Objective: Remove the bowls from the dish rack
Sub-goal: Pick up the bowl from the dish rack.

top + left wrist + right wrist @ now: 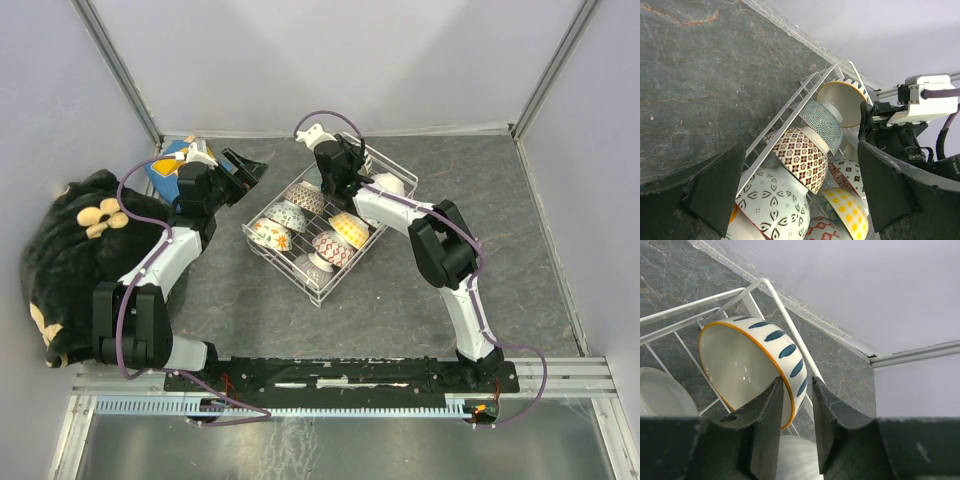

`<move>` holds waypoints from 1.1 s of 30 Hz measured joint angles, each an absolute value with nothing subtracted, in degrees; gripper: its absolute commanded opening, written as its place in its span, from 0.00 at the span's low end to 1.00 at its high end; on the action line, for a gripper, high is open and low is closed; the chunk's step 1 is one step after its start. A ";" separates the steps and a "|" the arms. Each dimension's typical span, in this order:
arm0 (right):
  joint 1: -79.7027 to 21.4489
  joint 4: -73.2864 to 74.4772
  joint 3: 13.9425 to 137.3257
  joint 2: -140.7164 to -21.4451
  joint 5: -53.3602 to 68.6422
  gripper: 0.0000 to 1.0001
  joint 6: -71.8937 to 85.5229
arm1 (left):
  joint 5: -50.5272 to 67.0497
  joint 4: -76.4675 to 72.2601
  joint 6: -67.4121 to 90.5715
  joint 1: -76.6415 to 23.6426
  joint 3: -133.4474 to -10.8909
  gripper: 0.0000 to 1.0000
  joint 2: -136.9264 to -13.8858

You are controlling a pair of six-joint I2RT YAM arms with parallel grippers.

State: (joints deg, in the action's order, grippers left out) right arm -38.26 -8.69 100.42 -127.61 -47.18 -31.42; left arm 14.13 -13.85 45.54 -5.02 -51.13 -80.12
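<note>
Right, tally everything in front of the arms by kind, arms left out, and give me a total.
Bowls: 9 told apart by pattern, all in the rack; more may be hidden
Dish rack: 1
Black flowered bundle: 1
Blue object, partly behind the left arm: 1
Total: 12, at least
</note>
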 measured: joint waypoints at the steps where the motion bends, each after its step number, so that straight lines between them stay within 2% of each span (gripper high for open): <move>1: -38.26 -9.17 100.42 -127.66 -47.51 0.37 -31.75 | 14.13 -13.85 45.54 -5.02 -51.13 0.99 -80.12; 33: -38.63 -13.74 104.05 -133.10 -53.74 0.33 -37.41 | 14.15 -13.87 45.54 -5.02 -51.13 0.99 -80.27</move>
State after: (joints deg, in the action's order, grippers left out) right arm -38.63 -13.74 104.05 -133.10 -53.74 -37.41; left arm 14.15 -13.87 45.54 -5.02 -51.13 -80.27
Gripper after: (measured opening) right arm 0.332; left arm 0.991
